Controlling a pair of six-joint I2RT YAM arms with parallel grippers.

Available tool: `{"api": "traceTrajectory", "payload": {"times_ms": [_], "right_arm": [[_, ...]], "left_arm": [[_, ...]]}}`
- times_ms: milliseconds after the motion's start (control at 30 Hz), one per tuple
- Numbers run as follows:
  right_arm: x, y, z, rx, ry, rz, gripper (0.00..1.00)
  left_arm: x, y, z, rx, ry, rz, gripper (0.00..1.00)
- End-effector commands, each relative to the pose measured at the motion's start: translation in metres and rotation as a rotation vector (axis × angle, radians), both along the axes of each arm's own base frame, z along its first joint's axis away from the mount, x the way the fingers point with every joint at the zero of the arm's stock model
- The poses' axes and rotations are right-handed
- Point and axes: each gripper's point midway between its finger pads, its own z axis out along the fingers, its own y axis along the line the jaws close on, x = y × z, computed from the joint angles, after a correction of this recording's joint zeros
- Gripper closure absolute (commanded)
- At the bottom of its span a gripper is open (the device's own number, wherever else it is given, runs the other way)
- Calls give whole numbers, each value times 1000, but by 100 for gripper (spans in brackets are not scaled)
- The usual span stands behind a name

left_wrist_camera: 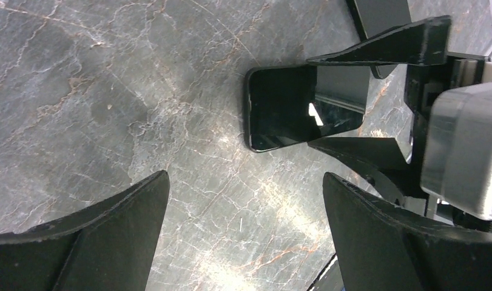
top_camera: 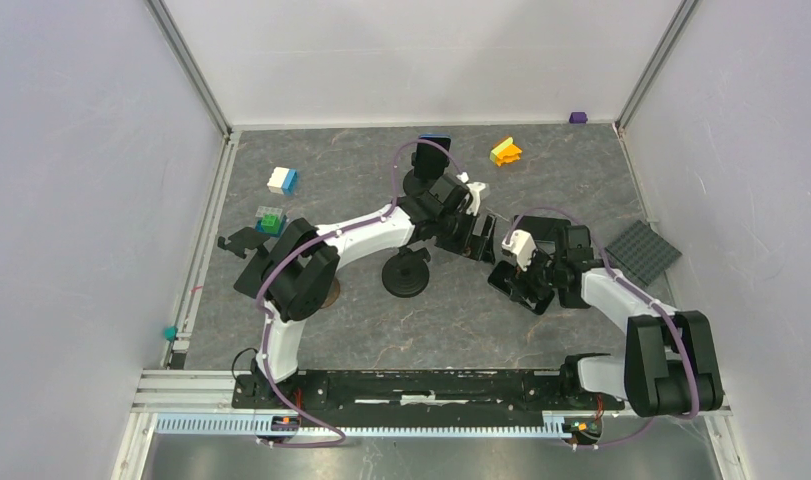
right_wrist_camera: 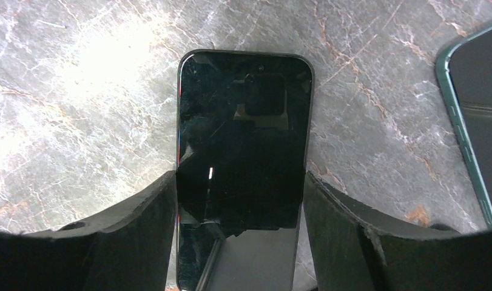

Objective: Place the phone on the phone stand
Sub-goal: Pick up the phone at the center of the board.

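A black phone (right_wrist_camera: 243,139) lies flat on the grey marble table. My right gripper (right_wrist_camera: 238,179) is shut on it, with a finger against each long edge. From above, the phone (top_camera: 503,282) is mostly hidden under the right gripper (top_camera: 521,278). The left wrist view shows one end of the phone (left_wrist_camera: 279,109) sticking out between the right gripper's fingers (left_wrist_camera: 383,48). My left gripper (left_wrist_camera: 244,182) hangs open over bare table just left of it, holding nothing. A black phone stand (top_camera: 406,272) with a round base sits left of the phone.
A second phone (right_wrist_camera: 474,121) with a green edge lies right of the held one. Another stand (top_camera: 427,160) at the back holds a blue-topped device. Toy bricks (top_camera: 282,180) (top_camera: 505,151), a grey baseplate (top_camera: 643,252) and a black bracket (top_camera: 243,243) lie around.
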Motion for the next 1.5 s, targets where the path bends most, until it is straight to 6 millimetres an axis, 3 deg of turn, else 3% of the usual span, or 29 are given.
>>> {"api": "traceTrajectory", "payload": {"times_ms": [0,100,233,633,1000,1300,1467], "right_arm": [[3,-22,-5,-117,-48,-40,54],[10,-19,5,-97,-88,-50,65],[15,-14,13,-70,-114,-44,69],[18,-1,24,3,-154,-6,70],[17,6,33,52,-183,20,72],[18,10,42,94,-203,26,72],[17,10,44,101,-212,22,73]], "left_arm": [[11,-1,4,-33,1,50,0],[6,-6,1,-59,37,37,0],[3,-14,0,-90,73,16,0],[1,-31,-25,-112,142,-34,0],[-14,-52,-30,-227,249,-117,2],[-26,-62,-24,-335,338,-156,12],[-31,-67,-26,-379,396,-156,28]]}}
